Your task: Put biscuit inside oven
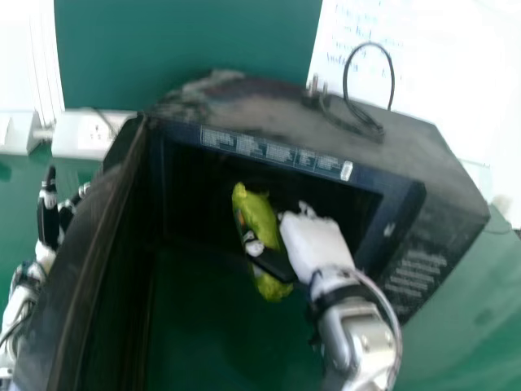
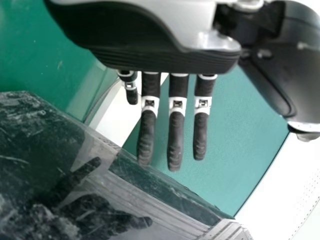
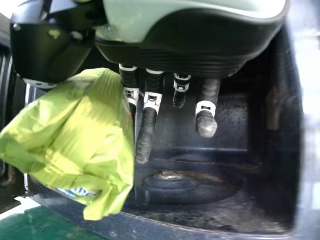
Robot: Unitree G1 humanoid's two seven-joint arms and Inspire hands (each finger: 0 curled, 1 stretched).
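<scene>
Biscuit packet [image 1: 257,218], crinkled and yellow-green, is at the mouth of the black oven [image 1: 444,195], grasped between the thumb and fingers of the right hand [image 1: 313,242]. On the left, the oven's door [image 1: 69,285] stands open; beyond its outer side, the left hand [image 1: 49,216] has its fingers extended, released. A looped black cable [image 1: 344,81] rests on top, towards the back. Behind stands a green panel [image 1: 187,41].
</scene>
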